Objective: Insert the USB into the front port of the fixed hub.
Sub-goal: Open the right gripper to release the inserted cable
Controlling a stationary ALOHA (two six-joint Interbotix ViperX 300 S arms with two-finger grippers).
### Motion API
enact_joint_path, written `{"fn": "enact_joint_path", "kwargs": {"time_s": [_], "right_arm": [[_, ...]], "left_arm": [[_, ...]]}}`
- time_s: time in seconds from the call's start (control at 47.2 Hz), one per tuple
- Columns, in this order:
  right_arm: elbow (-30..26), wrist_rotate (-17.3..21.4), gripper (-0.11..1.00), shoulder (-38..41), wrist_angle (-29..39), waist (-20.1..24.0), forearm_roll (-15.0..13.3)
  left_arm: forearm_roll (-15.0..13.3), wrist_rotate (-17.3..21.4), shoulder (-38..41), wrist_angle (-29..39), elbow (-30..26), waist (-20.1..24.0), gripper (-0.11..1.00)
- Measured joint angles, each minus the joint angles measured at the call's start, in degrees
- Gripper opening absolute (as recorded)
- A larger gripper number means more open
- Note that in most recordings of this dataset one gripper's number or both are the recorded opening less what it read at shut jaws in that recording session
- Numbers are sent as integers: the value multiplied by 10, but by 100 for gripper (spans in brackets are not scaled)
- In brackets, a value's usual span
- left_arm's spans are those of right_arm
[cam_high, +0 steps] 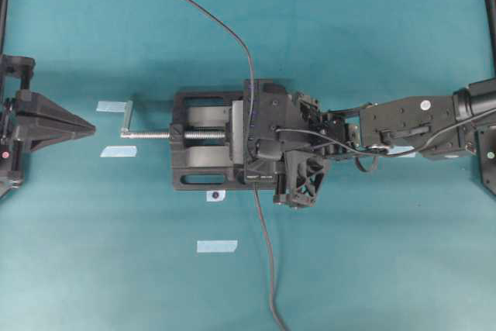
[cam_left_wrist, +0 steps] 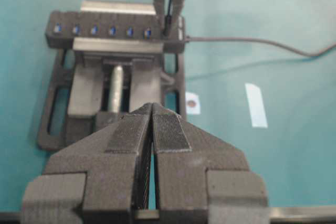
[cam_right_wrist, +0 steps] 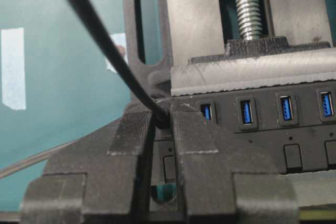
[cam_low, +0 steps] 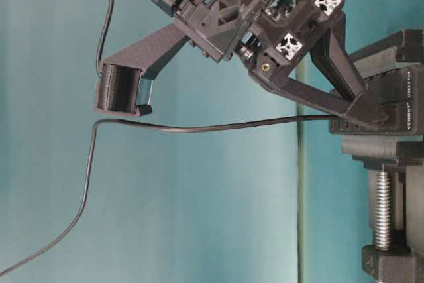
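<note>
The fixed hub (cam_right_wrist: pixel 294 129) is a long black bar with blue sockets, clamped in the vise; it also shows in the left wrist view as the hub (cam_left_wrist: pixel 105 30). The small black USB (cam_right_wrist: pixel 163 118) sits at the hub's end socket, and its thick dark cable (cam_right_wrist: pixel 94 30) rises towards the camera. My right gripper (cam_right_wrist: pixel 163 124) is shut on the USB, one fingertip on each side of it. That socket is hidden behind the plug and fingers. My left gripper (cam_left_wrist: pixel 152 106) is shut and empty, well back from the vise, at the left edge (cam_high: pixel 85 125) overhead.
The black vise (cam_high: pixel 201 141) with its silver screw handle (cam_high: pixel 128 118) sits mid-table. The hub's own thin lead (cam_high: pixel 267 269) trails towards the near edge. Pale tape strips (cam_high: pixel 216 246) lie on the teal mat. The right arm (cam_high: pixel 403 122) reaches in from the right.
</note>
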Motion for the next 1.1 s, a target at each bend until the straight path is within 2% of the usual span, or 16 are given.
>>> {"fn": "enact_joint_path", "kwargs": {"time_s": [0.127, 0.233, 0.445, 0.53, 1.102], "right_arm": [[-5, 0, 18, -1, 18, 1, -3], [-6, 0, 28, 0, 25, 3, -3], [-6, 3, 69, 0, 25, 4, -3], [-8, 4, 78, 0, 26, 5, -3], [-11, 4, 79, -19, 32, 4, -3]], "left_arm": [[0, 0, -2, -1, 0, 0, 0], [0, 0, -2, -1, 0, 0, 0], [0, 0, -2, -1, 0, 0, 0], [0, 0, -2, -1, 0, 0, 0], [0, -2, -2, -1, 0, 0, 0]]}}
